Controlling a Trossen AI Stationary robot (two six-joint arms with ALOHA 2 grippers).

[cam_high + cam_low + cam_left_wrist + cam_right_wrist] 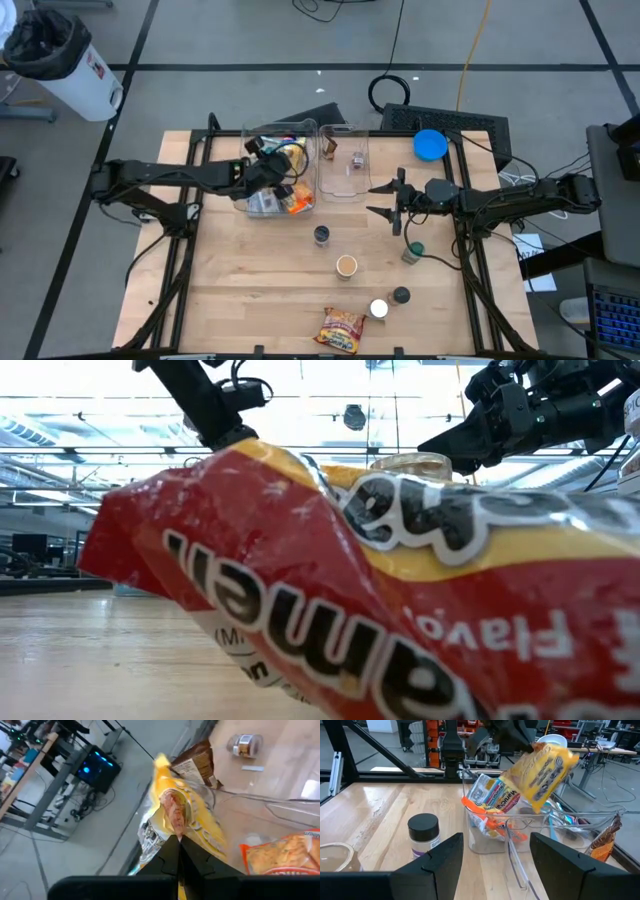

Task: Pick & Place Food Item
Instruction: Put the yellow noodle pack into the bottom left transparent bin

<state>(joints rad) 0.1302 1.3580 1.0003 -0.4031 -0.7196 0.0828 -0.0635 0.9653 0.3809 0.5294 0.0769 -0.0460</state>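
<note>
Here, the left gripper [272, 163] is clamped on a yellow packet [544, 769], holding it in the air over the left bin [520, 827]. In the left wrist view the closed fingers [179, 854] pinch the packet's edge, and the packet [175, 815] hangs above the bin's clear wall.

The left bin, a clear plastic container at the table's [250, 270] far side, holds several food packs: a blue-and-white pack [492, 795] leaning against the near wall, an orange pack [280, 857] lower down, and others too jumbled to tell apart. Just beside it stands a second clear bin [345, 160], holding a brown pouch [605, 840] and a small jar [245, 745].

The right gripper [385, 200] waits just beside the second bin, its fingers apart and holding nothing.

Nearer than the bins, loose on the table, are a dark-lidded jar [424, 835], a cup [346, 265], a green-capped jar [413, 251], 2 small containers [389, 303] and a ramen pack [341, 328] at the near edge. A blue bowl stands to the right of the second bin.
</note>
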